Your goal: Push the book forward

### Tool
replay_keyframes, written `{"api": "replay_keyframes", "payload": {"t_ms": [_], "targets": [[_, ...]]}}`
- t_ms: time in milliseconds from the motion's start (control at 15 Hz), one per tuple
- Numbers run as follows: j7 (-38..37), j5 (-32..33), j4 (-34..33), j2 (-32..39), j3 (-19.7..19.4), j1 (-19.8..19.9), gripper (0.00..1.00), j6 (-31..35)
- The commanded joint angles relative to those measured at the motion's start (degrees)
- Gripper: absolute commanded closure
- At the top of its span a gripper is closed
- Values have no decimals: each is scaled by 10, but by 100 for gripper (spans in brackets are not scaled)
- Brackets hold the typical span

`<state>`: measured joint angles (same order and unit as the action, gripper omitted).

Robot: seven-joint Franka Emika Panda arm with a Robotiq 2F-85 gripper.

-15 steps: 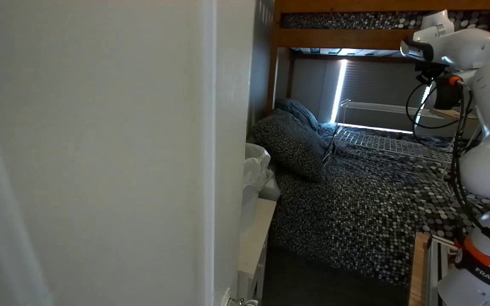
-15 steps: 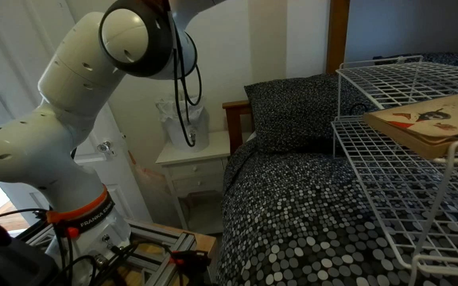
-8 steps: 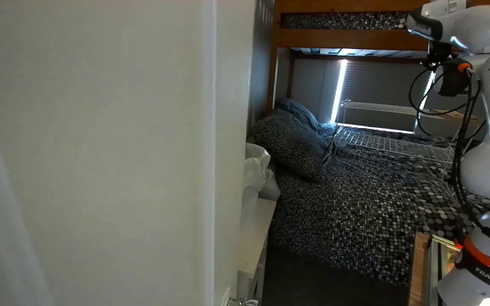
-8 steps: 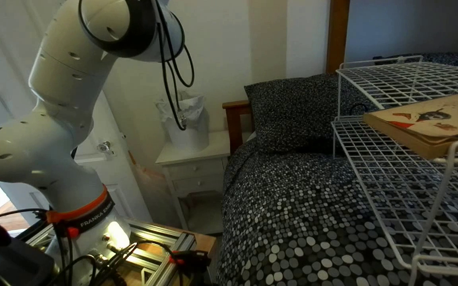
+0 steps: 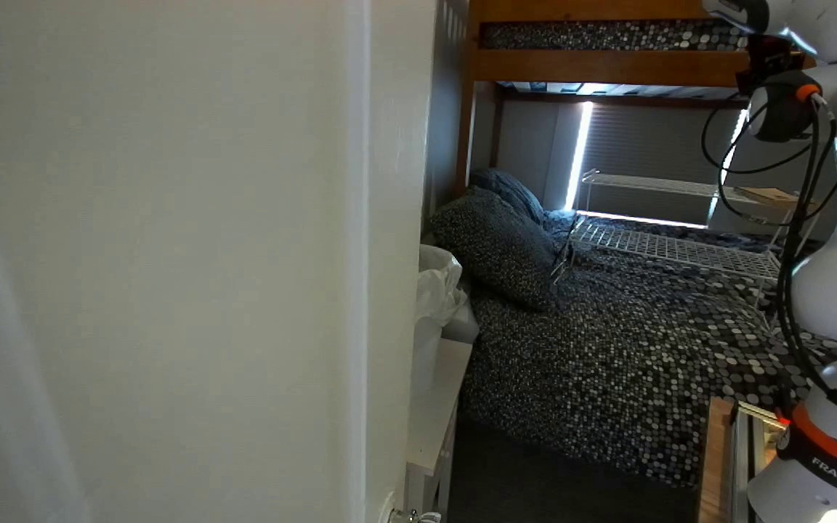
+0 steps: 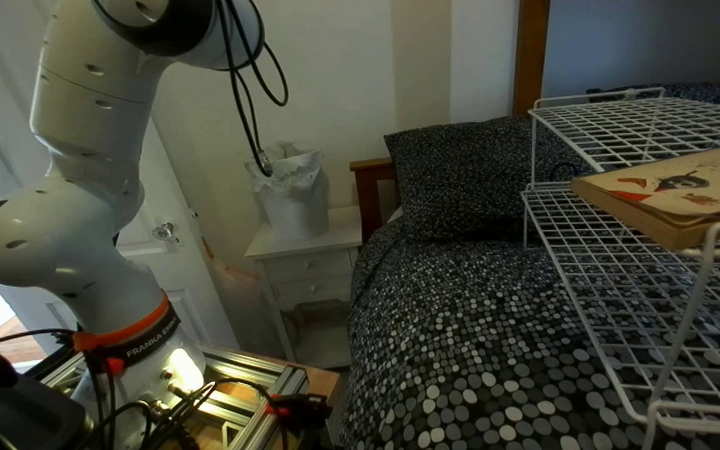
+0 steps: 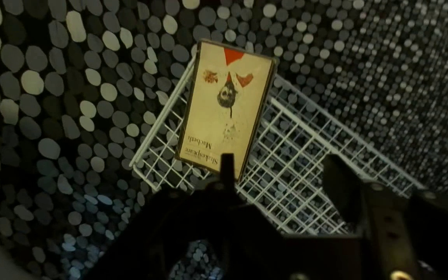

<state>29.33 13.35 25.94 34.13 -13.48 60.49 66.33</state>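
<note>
The book [image 7: 228, 109], a yellowed paperback with a red and black picture, lies flat on the upper shelf of a white wire rack [image 7: 294, 155]. In an exterior view the near end of the book [image 6: 691, 187] juts past the shelf's long edge. My gripper [image 7: 278, 159] stands open in the wrist view, its fingers [image 7: 227, 167] apart with only the rack's mesh seen between them. One fingertip overlaps the book's lettered end in the picture; the gripper appears to be above, without clear contact. An exterior view shows the book [image 5: 767, 195] small, behind the arm's cables.
The rack stands on a bed with a dotted cover [image 6: 460, 337], under a bunk rail [image 5: 607, 67]. A pillow [image 6: 479, 181] lies beyond it. Loose cables [image 5: 796, 232] hang from the arm. A white nightstand [image 6: 307, 250] with a lined bin stands by the wall.
The arm has risen and drawn back from the rack in both exterior views, uncovering more of the book in one of them. A light has come on at the arm's base. The book has stayed put.
</note>
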Motion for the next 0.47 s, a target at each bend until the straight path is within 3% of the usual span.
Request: {"api": "replay_keyframes", "payload": {"t_ms": [0, 67, 133, 200, 267, 400], "targets": [[74, 63, 31, -44, -20, -34, 8, -64], [82, 75, 27, -49, -23, -39, 1, -71], [116, 91, 31, -56, -26, -45, 0, -76], [71, 63, 20, -43, -18, -33, 9, -55], [88, 73, 14, -45, -22, -38, 3, -62], [104, 77, -7, -37, -24, -39, 0, -75]]}}
